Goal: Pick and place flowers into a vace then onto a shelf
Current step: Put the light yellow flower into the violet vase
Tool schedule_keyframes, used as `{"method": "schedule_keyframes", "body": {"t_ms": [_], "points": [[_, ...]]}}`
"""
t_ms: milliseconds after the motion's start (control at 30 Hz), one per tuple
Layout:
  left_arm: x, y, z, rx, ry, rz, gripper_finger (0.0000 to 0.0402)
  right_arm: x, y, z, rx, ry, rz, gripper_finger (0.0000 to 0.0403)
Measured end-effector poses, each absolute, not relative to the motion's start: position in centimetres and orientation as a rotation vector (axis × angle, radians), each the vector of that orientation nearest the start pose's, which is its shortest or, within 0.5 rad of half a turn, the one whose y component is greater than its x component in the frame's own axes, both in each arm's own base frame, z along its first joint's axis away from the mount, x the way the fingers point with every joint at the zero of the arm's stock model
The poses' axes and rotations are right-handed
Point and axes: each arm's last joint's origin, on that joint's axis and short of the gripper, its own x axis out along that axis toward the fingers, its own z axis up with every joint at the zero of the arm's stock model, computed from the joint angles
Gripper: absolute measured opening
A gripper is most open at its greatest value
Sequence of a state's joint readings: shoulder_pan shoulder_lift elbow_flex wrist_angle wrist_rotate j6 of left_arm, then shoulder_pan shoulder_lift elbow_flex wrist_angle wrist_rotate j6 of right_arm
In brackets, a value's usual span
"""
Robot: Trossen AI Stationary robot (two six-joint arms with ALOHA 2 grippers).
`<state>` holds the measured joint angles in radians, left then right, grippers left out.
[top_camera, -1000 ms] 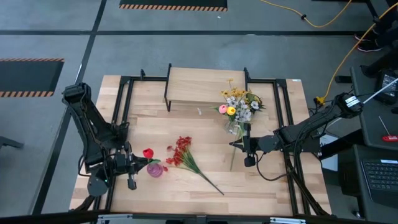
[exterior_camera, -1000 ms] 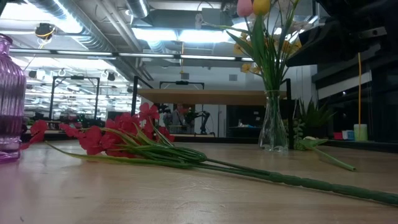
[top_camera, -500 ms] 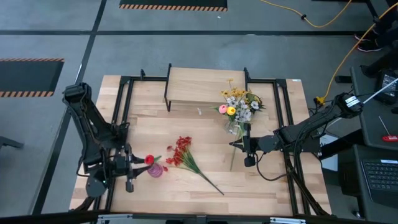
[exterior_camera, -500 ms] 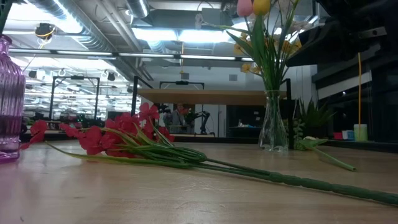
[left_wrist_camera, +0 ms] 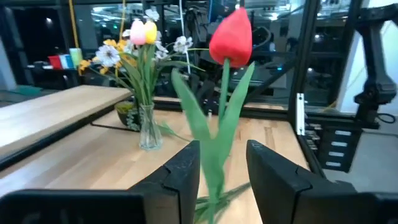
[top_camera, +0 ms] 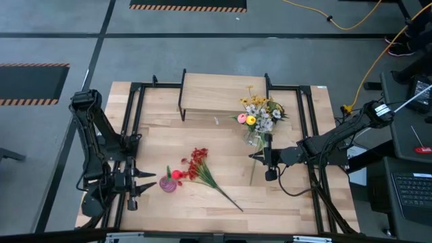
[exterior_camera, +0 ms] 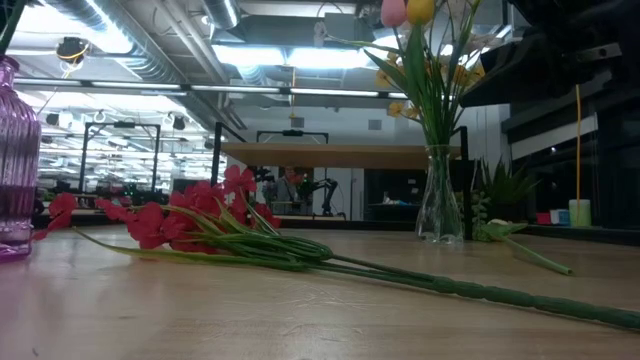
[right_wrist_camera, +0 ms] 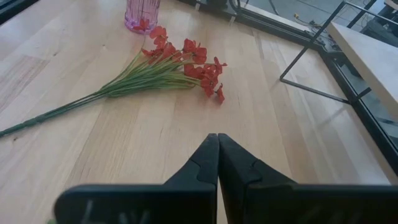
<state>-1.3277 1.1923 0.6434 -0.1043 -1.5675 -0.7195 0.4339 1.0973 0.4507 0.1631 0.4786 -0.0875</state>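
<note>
The left gripper (top_camera: 138, 183) sat at the table's near-left edge, jaws apart, just beside the purple vase (top_camera: 167, 183) that held the red tulip (left_wrist_camera: 231, 36). The red flower spray (top_camera: 198, 165) lay flat mid-table. The right gripper (top_camera: 268, 162), jaws together, hovered near the clear vase (exterior_camera: 440, 209), probably not touching it. The shelf (top_camera: 223, 93) stood farthest back.
</note>
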Motion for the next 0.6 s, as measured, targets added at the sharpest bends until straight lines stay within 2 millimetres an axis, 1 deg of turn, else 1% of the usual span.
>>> {"method": "schedule_keyframes", "body": {"t_ms": [133,333,467,600], "points": [[9.1,-19.7,23.3,-0.062,-0.008,0.298,0.0125,20.0,7.8,19.6,-0.295,0.427,-0.025,0.0007],[11.5,-17.5,24.4,-0.017,-0.003,0.441,0.012,20.1,7.8,19.7,-0.282,0.419,-0.027,0.0007],[12.1,-15.9,25.5,-0.016,-0.004,0.508,0.0094,20.1,7.8,19.7,-0.259,0.417,-0.031,0.0007],[12.2,-14.8,26.5,-0.031,0.007,0.51,0.0061,20.1,7.8,19.7,-0.255,0.417,-0.031,0.0007]]}}
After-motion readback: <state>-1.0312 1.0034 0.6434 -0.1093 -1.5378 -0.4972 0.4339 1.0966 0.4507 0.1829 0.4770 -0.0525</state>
